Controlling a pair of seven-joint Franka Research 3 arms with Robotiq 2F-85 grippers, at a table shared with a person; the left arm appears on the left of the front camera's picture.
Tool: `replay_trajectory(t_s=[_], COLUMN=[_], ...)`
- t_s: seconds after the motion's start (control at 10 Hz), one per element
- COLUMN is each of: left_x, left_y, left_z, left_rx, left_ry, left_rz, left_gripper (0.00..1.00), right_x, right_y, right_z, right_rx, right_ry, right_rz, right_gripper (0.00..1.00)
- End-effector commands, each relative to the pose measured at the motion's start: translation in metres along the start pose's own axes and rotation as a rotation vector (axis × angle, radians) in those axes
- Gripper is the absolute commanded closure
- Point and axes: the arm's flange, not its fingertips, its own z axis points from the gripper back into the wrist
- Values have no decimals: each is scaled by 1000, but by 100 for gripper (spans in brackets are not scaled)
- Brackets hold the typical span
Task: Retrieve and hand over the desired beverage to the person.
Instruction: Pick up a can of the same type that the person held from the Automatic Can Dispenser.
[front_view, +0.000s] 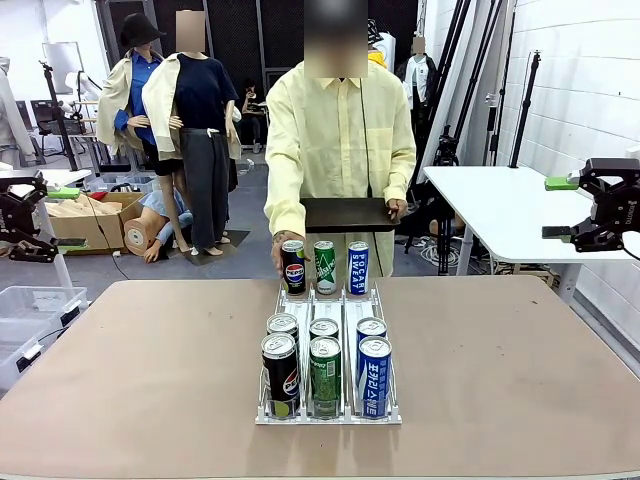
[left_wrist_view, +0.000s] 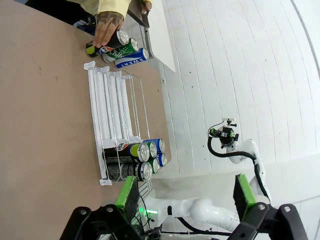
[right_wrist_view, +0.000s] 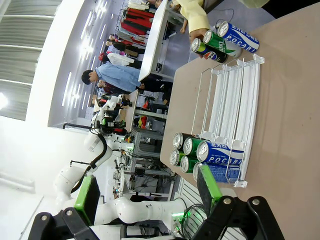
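A white wire rack (front_view: 328, 300) on the brown table (front_view: 130, 380) holds black Pepsi cans (front_view: 280, 370), green cans (front_view: 325, 372) and blue Pocari cans (front_view: 374, 372) at its near end. Three more cans stand at its far end. The person (front_view: 340, 140) in a pale-yellow shirt rests a hand (front_view: 280, 245) on the far black Pepsi can (front_view: 293, 268) and holds a black tray (front_view: 345, 213) in the other. My left gripper (front_view: 62, 217) hangs open off the table's left side, my right gripper (front_view: 556, 208) open off the right. Green pads (left_wrist_view: 126, 192) stand wide apart; the hand (left_wrist_view: 107, 20) touches only the far black can.
A white table (front_view: 500, 200) stands behind on the right, near my right gripper. Boxes (front_view: 85, 215) and a clear bin (front_view: 25, 310) lie on the floor to the left. Broad bare tabletop lies on both sides of the rack.
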Motion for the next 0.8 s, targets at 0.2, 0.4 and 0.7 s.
replay_trajectory(t_s=[0.2, 0.4, 0.7], left_x=[-3, -3, -3], left_y=[-2, -2, -2], left_z=[1, 1, 1], left_rx=[5, 5, 5], left_ry=[-12, -12, -12], left_rz=[-5, -5, -5], left_gripper=[0, 0, 0], right_x=[1, 1, 1], right_y=[2, 2, 2], right_z=[-1, -1, -1], right_rx=[14, 14, 14], right_ry=[1, 1, 1], right_rz=[8, 8, 8], right_gripper=[0, 0, 0])
